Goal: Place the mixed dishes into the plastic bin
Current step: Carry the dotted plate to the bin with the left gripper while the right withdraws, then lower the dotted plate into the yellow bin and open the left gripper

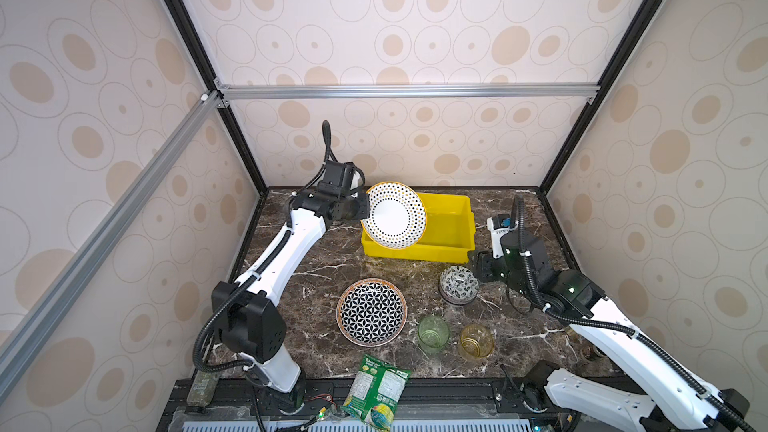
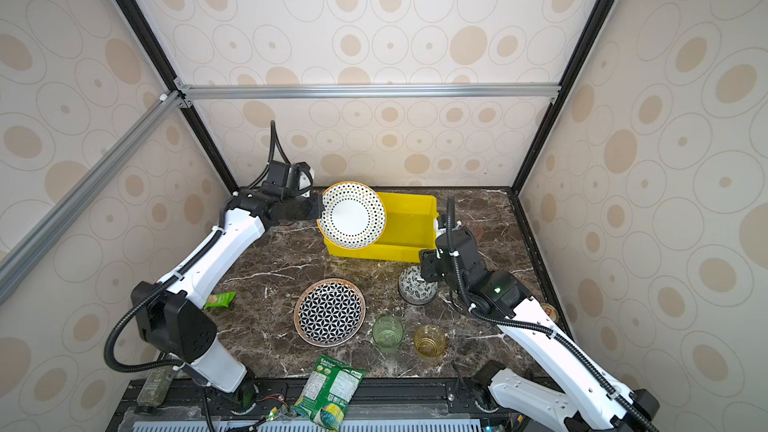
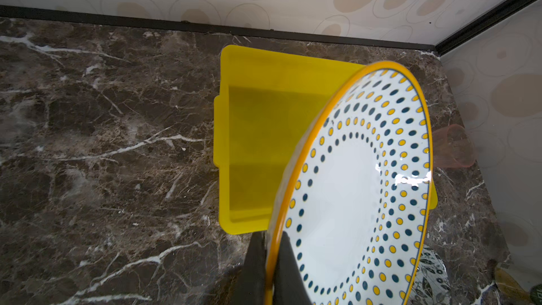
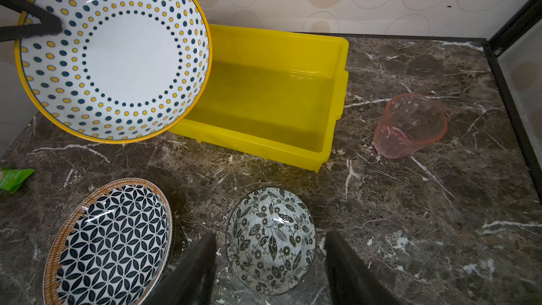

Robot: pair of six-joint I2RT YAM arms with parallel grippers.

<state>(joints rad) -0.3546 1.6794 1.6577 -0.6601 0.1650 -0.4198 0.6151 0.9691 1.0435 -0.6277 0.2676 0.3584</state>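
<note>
Left pincer [image 3: 271,237] clamps dotted plate [image 1: 394,215] rim, tilted over bin [image 1: 453,218] edge; right pincer [image 4: 271,235] open by floral bowl [image 4: 264,218]

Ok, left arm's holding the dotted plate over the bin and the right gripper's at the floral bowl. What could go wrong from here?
1. The left gripper pinches the dotted plate by its rim only, tilted over the bin's end; it could slip or land on the wall.
2. The right gripper stands open over the floral bowl, with the geometric plate close beside one finger; descending could knock it.
</note>
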